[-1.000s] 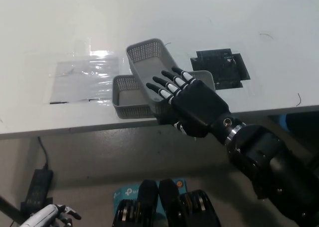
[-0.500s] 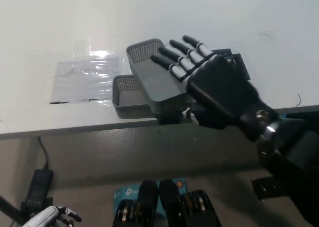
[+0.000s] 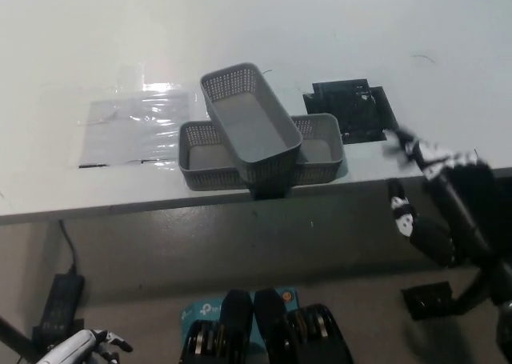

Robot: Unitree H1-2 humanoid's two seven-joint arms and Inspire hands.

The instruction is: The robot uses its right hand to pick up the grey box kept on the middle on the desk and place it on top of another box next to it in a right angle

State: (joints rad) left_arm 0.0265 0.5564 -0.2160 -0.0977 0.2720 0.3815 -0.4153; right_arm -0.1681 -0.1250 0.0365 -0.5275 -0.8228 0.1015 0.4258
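Two grey perforated boxes sit near the desk's front edge. The upper grey box point(image 3: 250, 126) lies crosswise on top of the lower grey box point(image 3: 200, 156), roughly at a right angle, its near end overhanging the front. My black right hand point(image 3: 440, 196) is off to the right, beyond the desk edge, open and holding nothing, well apart from the boxes. My white left hand point(image 3: 80, 346) rests low at the bottom left, with too little showing to tell how it is held.
A clear plastic sheet point(image 3: 132, 128) lies on the white desk point(image 3: 320, 28) left of the boxes. A black patch point(image 3: 352, 108) is stuck on the desk to their right. Below the desk are a black adapter point(image 3: 58, 298) and a blue carton point(image 3: 196, 310).
My right hand has let go of the upper box and drawn back to the right and up, off the desk. The box stays lying across the lower one.
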